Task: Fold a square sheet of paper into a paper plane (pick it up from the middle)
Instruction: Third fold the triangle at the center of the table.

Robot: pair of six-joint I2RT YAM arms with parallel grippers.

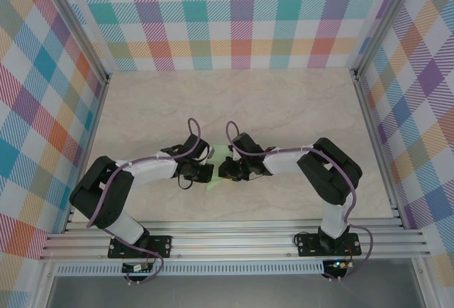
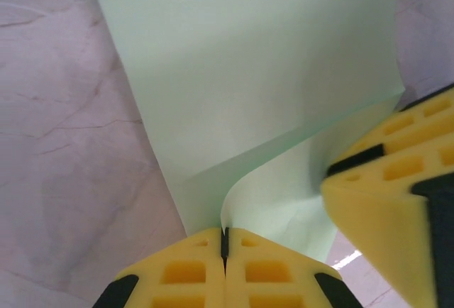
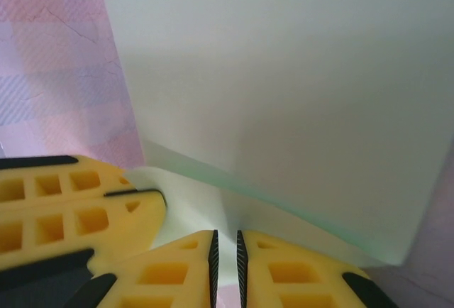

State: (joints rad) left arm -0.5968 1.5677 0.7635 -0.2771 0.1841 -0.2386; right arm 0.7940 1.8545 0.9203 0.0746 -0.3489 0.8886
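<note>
I see the square sheet of paper [image 1: 213,184] near the middle of the tabletop [image 1: 284,102], partly folded, caught between my two grippers; the left gripper [image 2: 225,245] is clenched on its near edge, the paper fanning toward 12 o'clock; the right gripper [image 3: 225,251], at the sheet's 3 o'clock from above, is not pinched shut, jaws partly open.

My left hand [image 1: 202,172] and right hand [image 1: 225,169] meet near the middle of the tabletop [image 1: 284,109], left one on the left, tips almost touching. The square sheet of paper [image 1: 215,182] lies between them. At my left wrist, its near edge sits in the pinched fingertips and the sheet runs far from them. The right hand presses against its right side.
</note>
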